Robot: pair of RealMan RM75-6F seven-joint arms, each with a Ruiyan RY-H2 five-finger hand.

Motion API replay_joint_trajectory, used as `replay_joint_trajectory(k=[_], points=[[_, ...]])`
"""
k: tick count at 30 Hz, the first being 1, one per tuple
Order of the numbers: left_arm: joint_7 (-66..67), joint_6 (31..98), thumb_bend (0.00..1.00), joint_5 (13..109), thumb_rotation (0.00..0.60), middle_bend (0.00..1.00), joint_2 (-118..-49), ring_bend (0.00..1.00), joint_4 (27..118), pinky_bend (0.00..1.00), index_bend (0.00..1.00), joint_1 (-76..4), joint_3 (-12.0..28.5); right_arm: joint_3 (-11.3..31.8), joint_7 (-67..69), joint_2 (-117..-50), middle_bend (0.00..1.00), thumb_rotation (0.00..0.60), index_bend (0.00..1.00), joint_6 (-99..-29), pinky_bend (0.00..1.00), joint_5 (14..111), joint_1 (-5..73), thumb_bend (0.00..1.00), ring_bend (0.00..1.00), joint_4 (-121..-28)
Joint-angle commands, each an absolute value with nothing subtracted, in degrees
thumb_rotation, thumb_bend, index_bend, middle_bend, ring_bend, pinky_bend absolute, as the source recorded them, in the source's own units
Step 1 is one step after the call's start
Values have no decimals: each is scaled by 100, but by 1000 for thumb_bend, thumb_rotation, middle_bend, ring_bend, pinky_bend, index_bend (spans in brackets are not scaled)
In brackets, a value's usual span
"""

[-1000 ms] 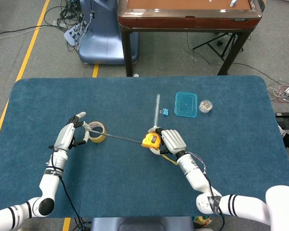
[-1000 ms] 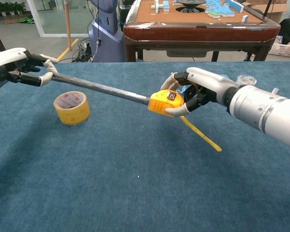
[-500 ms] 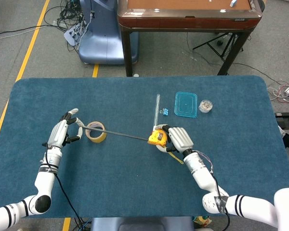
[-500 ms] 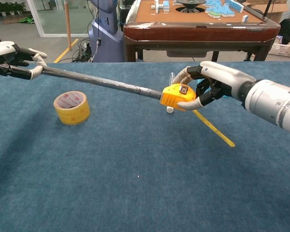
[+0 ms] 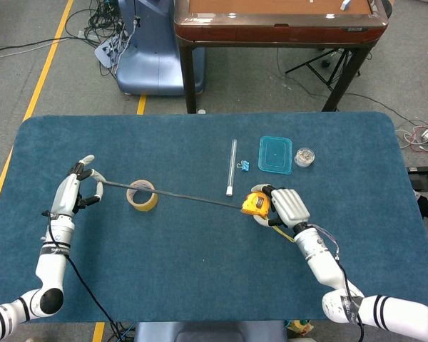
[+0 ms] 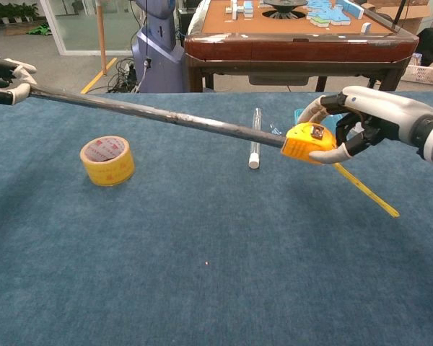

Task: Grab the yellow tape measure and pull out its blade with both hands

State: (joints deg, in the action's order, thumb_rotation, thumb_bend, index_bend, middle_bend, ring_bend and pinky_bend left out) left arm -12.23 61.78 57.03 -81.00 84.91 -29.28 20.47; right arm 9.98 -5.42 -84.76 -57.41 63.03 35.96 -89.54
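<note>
Hands farther apart, left hand point(image 5: 71, 194) pinching blade point(image 6: 159, 114), right hand point(image 5: 285, 206) gripping tape measure point(image 6: 307, 142)

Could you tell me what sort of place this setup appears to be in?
Probably an indoor robot lab: a blue-covered table, loose cables on a floor with yellow line markings, and a mahjong-style table behind.

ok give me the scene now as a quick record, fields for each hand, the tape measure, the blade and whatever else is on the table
left hand: pinches the blade's end
right hand: grips the yellow tape measure
blade: drawn out, spans between the hands, passes above the tape roll
tape roll: yellow, flat on the table
clear tube: lies past the blade
teal lid: far side, small round jar beside it
binder clip: blue, beside the tube
</note>
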Motion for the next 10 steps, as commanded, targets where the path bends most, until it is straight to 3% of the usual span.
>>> replay_joint_trajectory(k=[1,10], points=[[-1322,6177,539,5728,600,107,-8059,0,8449,0,575,-2866,2034,983,-511,-8415,682,600,659,-5752,353,6306,3544,790,621,-8983],[-1453,6166,539,5789,600,107,-8077,0,8360,0,575,-2803,1998,997,-489,-8350,683,600,660,-5729,353,6343,3500,790,625,-9049]])
